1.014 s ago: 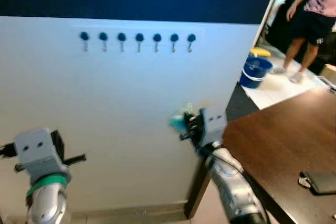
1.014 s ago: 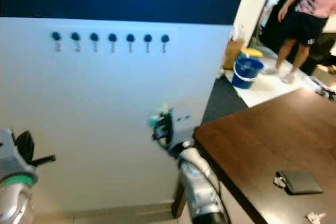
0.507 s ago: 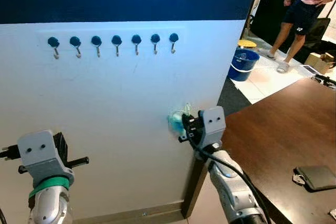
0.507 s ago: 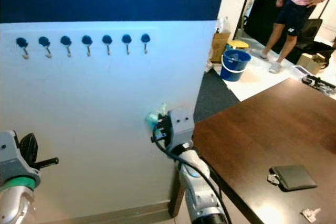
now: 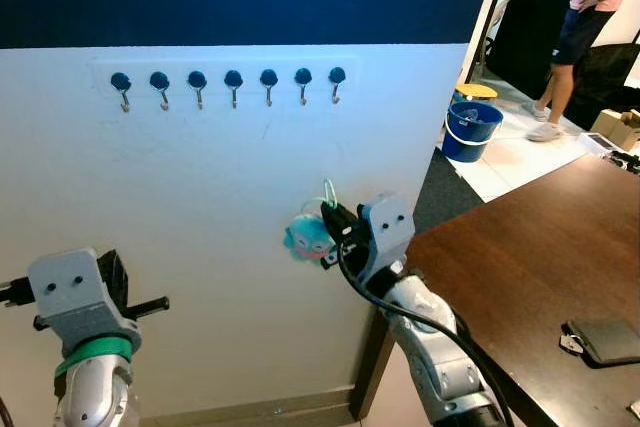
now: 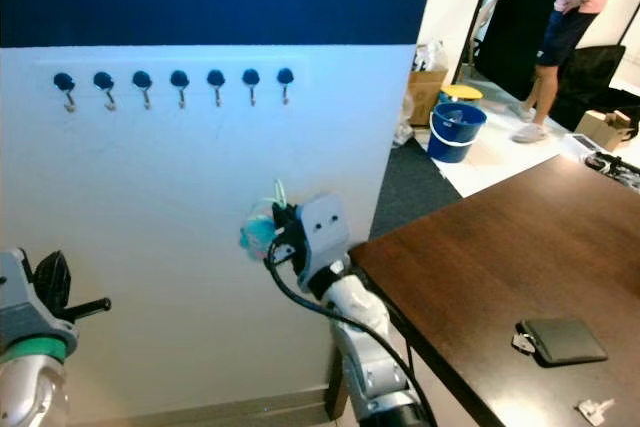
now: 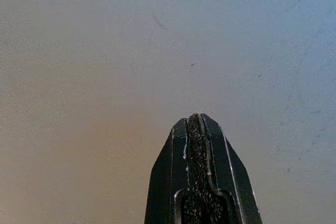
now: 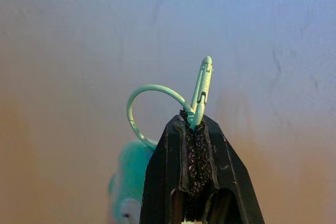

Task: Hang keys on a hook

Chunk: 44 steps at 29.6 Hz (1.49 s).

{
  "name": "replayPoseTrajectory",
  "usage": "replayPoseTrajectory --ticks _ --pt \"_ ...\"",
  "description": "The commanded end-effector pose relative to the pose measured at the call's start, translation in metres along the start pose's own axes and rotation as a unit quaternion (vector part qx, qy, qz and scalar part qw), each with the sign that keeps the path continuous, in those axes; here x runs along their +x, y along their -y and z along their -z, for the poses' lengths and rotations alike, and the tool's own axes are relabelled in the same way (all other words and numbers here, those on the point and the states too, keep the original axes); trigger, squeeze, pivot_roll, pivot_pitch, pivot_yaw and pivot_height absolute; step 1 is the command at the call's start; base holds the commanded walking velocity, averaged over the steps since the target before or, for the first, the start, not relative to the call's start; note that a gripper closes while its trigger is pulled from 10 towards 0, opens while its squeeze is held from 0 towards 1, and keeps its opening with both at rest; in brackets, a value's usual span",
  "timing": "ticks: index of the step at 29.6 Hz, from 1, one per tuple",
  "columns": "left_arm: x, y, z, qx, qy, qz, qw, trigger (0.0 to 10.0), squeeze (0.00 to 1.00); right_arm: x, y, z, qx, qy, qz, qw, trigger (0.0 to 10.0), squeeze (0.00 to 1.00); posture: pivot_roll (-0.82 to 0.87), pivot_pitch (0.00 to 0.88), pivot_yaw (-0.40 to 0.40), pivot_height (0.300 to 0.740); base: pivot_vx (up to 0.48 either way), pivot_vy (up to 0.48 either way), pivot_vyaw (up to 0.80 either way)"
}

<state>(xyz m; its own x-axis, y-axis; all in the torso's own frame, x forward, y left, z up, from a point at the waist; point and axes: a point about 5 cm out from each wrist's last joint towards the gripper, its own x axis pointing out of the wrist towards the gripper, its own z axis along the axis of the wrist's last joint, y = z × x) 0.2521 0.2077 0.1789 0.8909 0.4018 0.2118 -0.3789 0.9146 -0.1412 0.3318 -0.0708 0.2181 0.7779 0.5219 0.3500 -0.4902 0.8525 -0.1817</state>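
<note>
A row of several dark-knobbed hooks (image 5: 233, 80) runs along the white wall under a dark blue band. My right gripper (image 5: 333, 217) is shut on a keyring (image 8: 197, 100) with a mint green loop and clasp. A teal plush charm (image 5: 306, 236) hangs from the keyring. The gripper is held up close to the wall, well below the hooks and under the rightmost hook (image 5: 337, 77). My left gripper (image 7: 195, 129) is shut with nothing in it, low at the left, pointing at bare wall.
A dark wooden table (image 5: 520, 257) stands to the right with a black wallet (image 5: 605, 340) on it. A blue bucket (image 5: 469, 130) sits on the floor past the wall's end. A person (image 5: 585, 17) stands in the far right doorway.
My right gripper has lifted the keyring and moved it left, nearer the wall. The camera has shifted slightly. The person has stepped further right.
</note>
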Motion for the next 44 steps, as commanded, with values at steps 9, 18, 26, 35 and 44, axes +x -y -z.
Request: replayPoseTrajectory --ticks 9,18,26,35,44 --pt "-0.001 -0.002 -0.002 0.002 0.005 -0.005 1.0 10.0 0.0 0.025 0.003 -0.018 0.026 0.025 -0.024 0.999 10.0 0.0 -0.1 0.047 0.06 0.74 0.0 0.0 0.0" --pt "-0.001 0.001 -0.004 0.001 0.003 -0.001 1.0 10.0 0.0 0.056 0.015 -0.03 0.055 0.024 -0.021 0.998 10.0 0.0 -0.08 0.076 0.059 0.74 0.0 0.0 0.0" --pt "-0.003 0.0 -0.004 0.003 0.0 0.0 1.0 10.0 0.0 0.066 0.018 -0.035 0.069 0.028 -0.02 0.997 10.0 0.0 -0.07 0.084 0.058 0.74 0.0 0.0 0.0" --pt "-0.004 0.0 -0.005 0.006 -0.003 -0.001 1.0 10.0 0.0 0.077 0.025 -0.044 0.087 0.045 -0.012 0.995 10.0 0.0 -0.06 0.097 0.061 0.74 0.0 0.0 0.0" --pt "-0.006 -0.002 -0.005 0.009 -0.007 -0.002 1.0 10.0 0.0 0.083 0.028 -0.048 0.101 0.053 -0.01 0.993 10.0 0.0 -0.05 0.103 0.065 0.74 0.0 0.0 0.0"
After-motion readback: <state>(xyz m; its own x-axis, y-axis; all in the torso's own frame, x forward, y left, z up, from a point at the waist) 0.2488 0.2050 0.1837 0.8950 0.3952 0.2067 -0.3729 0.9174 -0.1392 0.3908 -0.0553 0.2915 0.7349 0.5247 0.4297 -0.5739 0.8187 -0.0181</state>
